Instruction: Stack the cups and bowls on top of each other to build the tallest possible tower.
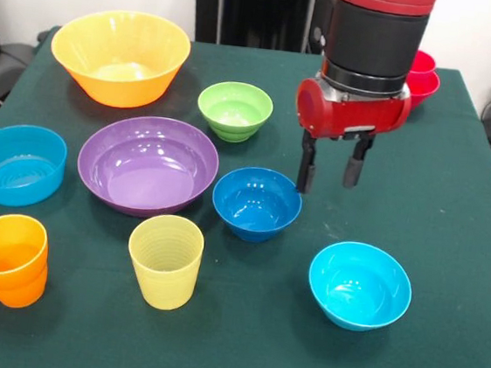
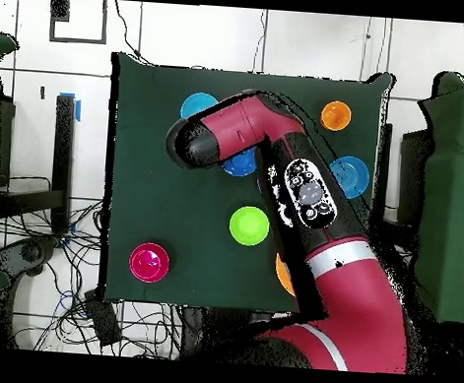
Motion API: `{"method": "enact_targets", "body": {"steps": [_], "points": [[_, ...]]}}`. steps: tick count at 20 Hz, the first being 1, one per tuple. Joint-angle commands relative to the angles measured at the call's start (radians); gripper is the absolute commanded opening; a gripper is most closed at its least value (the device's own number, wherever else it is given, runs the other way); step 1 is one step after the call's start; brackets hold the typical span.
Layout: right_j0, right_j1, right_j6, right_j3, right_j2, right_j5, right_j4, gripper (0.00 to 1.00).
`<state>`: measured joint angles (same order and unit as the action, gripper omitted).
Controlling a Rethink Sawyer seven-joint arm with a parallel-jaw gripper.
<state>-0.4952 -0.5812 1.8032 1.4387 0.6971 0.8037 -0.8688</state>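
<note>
Now claw (image 1: 329, 169) open, just beside dark blue bowl (image 1: 256, 203).

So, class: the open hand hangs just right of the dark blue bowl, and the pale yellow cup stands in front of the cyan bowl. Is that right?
Not quite. In the front view the hand is open beside the dark blue bowl, but the pale yellow cup stands in front of the purple bowl. The cyan bowl sits alone further right.
</note>
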Motion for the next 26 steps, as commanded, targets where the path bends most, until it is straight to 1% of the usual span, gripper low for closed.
{"method": "enact_targets", "body": {"steps": [1,6,11,17,20,26], "points": [[-0.017,0.066,-0.273,-0.042,-0.059,0.010,-0.110,1.00],[-0.019,0.072,-0.259,-0.046,-0.069,-0.004,-0.134,1.00],[-0.021,0.075,-0.267,-0.051,-0.063,-0.007,-0.153,1.00],[-0.013,0.076,-0.268,-0.059,-0.063,0.019,-0.164,1.00],[-0.020,0.079,-0.261,-0.051,-0.055,-0.009,-0.167,1.00],[-0.013,0.078,-0.245,-0.047,-0.063,-0.015,-0.178,1.00]]}}
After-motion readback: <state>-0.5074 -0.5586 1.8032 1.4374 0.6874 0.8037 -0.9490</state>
